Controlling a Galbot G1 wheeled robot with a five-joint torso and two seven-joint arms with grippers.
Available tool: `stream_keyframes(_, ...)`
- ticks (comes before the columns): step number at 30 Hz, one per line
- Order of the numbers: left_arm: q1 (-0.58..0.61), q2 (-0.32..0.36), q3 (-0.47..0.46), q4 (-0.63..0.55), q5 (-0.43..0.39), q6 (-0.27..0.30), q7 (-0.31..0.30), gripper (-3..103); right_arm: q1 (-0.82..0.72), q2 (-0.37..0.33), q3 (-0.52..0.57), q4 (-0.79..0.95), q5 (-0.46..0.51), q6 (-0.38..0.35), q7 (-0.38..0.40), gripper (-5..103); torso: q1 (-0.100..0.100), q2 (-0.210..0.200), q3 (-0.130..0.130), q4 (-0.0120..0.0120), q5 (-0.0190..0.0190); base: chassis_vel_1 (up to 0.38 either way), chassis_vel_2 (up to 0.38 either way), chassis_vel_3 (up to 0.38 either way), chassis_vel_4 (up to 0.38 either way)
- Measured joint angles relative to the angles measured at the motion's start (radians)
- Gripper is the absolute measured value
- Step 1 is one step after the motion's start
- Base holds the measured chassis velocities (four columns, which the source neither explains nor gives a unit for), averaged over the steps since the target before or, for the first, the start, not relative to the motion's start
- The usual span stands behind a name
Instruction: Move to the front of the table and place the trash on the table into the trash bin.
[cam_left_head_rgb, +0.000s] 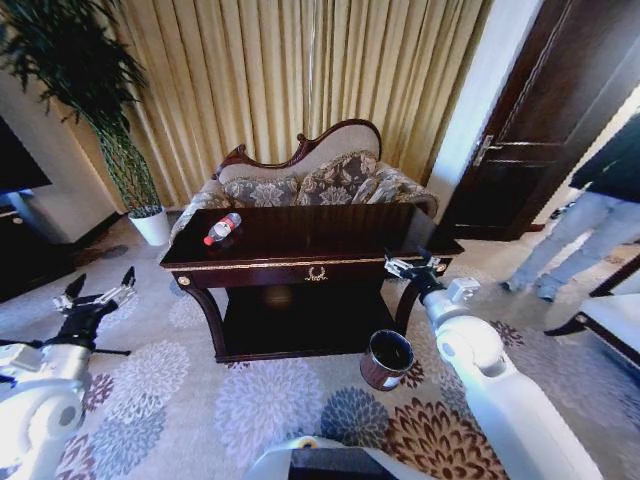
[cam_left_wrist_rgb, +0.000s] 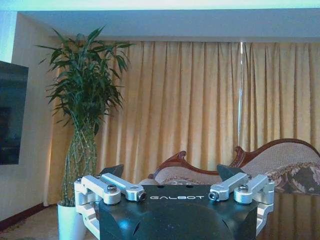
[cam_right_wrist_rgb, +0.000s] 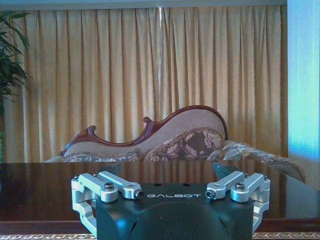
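Note:
The dark glossy table with a gold emblem on its front rail stands in front of me. A clear bottle with a red label, the trash, lies on its far left corner. The round brown trash bin sits on the carpet by the table's front right leg. My right gripper hovers open at the table's front right edge, level with the tabletop, nothing between its fingers. My left gripper is open too, left of the table and apart from it.
A carved-back sofa stands right behind the table, curtains behind it. A potted plant in a white pot is at the back left, a dark door at the right. Patterned carpet lies open before the table.

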Motion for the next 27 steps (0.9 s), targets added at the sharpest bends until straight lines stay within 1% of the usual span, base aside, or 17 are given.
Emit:
stream_keyframes(16, 0.001, -0.002, 0.001, 0.003, 0.002, 0.000, 0.000, 100, 0.016, -0.003, -0.019, -0.016, -0.003, 0.005, -0.001, 100, 0.000, 0.000, 0.000, -0.0001, 0.0000, -0.125, 0.127, 0.122, -0.121)
stream_keyframes(27, 0.001, -0.002, 0.005, 0.003, 0.004, 0.000, 0.000, 100, 0.025, -0.007, -0.023, -0.027, -0.003, 0.007, -0.001, 100, 0.000, 0.000, 0.000, 0.0000, 0.0000, -0.095, 0.100, 0.100, -0.087)
